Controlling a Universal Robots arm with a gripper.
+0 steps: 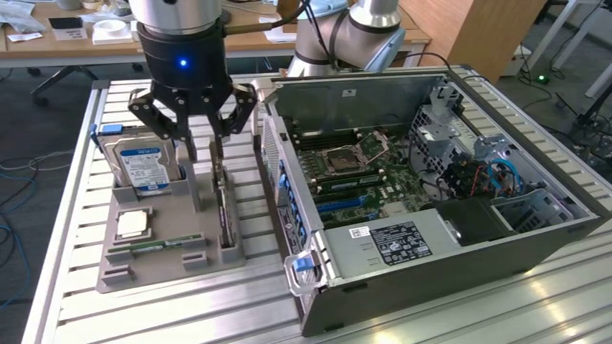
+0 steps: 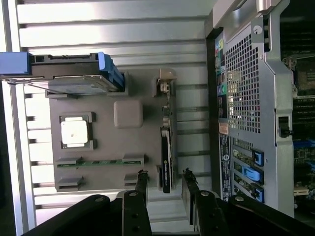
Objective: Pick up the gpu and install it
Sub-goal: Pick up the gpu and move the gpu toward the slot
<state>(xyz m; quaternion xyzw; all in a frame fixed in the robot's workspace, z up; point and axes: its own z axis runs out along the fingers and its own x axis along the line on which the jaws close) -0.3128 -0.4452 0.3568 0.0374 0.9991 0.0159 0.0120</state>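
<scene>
Looking over the scene, we saw first the slatted metal table (image 1: pixel 191 319) (image 2: pixel 113 34), which carried everything else. On the exterior view's right half of it stood the open computer case (image 1: pixel 421 247) (image 2: pixel 246 98), side panel off, its motherboard (image 1: pixel 354 168) exposed.

Just beside the case, on the exterior view's left, lay a grey parts tray (image 1: pixel 172 261) (image 2: pixel 147 142). Above the tray hung the gripper (image 1: pixel 206 168) (image 2: pixel 165 177), black, with a blue light glowing on the body above it. We found its two fingers (image 2: pixel 141 183) spread apart and pinching nothing. In the wrist view they stood on either side of one end of the gpu, with a gap showing on each side.

At the far end of the tray a hard drive (image 1: pixel 143 166) (image 2: pixel 74 78) with a blue-and-white label stood on edge in its slot.

The gpu (image 1: pixel 226 215) (image 2: pixel 166 157) sat in the tray's long slot on the side nearest the case. It was a thin dark card standing on its edge, with its metal bracket (image 2: pixel 166 81) at the end away from the fingers.

Between the hard drive and the tray's near end we noted a square processor (image 1: pixel 132 223) (image 2: pixel 75 132) lying flat in its pocket. Just beside it lay a slim green memory stick (image 1: pixel 158 245) (image 2: pixel 98 162), crosswise in a narrow groove.
</scene>
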